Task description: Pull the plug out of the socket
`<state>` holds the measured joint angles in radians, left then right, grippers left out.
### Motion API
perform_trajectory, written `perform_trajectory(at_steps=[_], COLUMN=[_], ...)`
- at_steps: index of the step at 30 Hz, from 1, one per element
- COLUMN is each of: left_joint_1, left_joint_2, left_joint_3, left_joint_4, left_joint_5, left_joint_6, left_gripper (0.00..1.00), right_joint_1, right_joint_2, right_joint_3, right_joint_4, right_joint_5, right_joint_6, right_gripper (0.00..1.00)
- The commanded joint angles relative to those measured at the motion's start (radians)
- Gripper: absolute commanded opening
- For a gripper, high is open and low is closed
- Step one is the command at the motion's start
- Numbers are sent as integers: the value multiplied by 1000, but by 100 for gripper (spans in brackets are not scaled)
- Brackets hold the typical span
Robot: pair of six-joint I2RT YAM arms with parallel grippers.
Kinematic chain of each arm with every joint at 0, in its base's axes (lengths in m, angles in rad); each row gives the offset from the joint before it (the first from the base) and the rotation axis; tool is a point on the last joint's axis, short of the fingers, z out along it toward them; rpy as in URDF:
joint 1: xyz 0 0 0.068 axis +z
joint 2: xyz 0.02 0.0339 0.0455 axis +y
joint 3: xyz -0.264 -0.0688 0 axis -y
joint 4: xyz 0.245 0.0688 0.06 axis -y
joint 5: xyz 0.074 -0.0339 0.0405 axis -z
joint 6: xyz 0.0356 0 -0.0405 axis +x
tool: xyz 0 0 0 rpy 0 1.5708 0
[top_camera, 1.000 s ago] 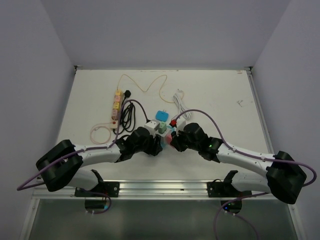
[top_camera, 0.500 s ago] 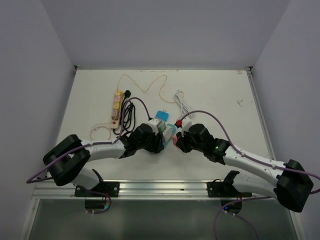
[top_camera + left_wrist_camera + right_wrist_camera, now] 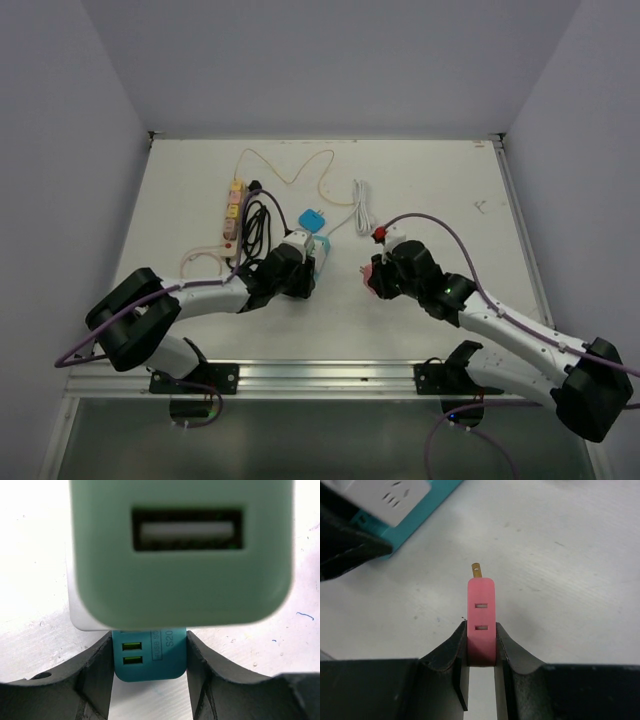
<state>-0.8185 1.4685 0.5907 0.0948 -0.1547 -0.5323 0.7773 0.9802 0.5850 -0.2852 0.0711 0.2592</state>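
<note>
plug clamped in right tool, well apart from socket.

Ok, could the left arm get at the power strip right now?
Reach it, likely yes; grab it, no. The left gripper is clamped on the teal socket, so its jaws are full. The power strip lies just beyond, a black cord beside it.

Smooth matt pink plastic plug with brass-toned metal prong; matt teal plastic socket; scuffed matt white table.
</note>
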Motion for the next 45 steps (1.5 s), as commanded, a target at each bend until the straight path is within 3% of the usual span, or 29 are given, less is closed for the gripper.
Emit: perform_trajectory(at_steps=[1, 7, 14, 18, 19, 22, 23, 25, 26, 31, 32, 35, 41, 45], left_joint_1=[9, -1, -39, -64, -67, -80, -82, -84, -84, -84, -84, -85, -85, -85], left_joint_2=[-23, -20, -4, 21, 27, 30, 26, 16, 9, -10, -11, -39, -151, -276], left_joint_3=[-34, -37, -20, 1, 4, 12, 12, 9, 5, -5, -5, -6, -28, -57], left_joint_4=[-56, -26, -20, -17, -18, -18, -18, -15, -10, 3, 6, 11, 20, 17], left_joint_5=[20, 81, 55, 49, 46, 40, 38, 34, 32, 32, 38, 49, 55, 40], left_joint_6=[26, 64, 81, 91, 91, 86, 83, 81, 81, 75, 75, 63, 34, 14], left_gripper=[0, 0, 1, 11, 14, 27, 29, 42, 52, 74, 83, 96, 99, 99], right_joint_1=[-161, -375, -516, -582, -607, -638, -639, -639, -639, -639, -639, -639, -583, -404], right_joint_2=[5, 112, 325, 469, 515, 540, 535, 493, 473, 353, 316, 250, 115, 49], right_joint_3=[16, -28, -45, -42, -42, -45, -45, -44, -45, -37, -34, -11, 53, 130], right_joint_4=[10, 177, 466, 598, 633, 641, 630, 571, 549, 385, 367, 288, 155, 89], right_joint_5=[24, -121, -352, -462, -491, -507, -499, -473, -447, -357, -337, -326, -324, -248], right_joint_6=[106, 222, 337, 413, 422, 425, 414, 367, 338, 264, 246, 200, 86, 2], right_gripper=[0, 0, 0, 1, 4, 27, 39, 50, 61, 86, 88, 93, 95, 96])
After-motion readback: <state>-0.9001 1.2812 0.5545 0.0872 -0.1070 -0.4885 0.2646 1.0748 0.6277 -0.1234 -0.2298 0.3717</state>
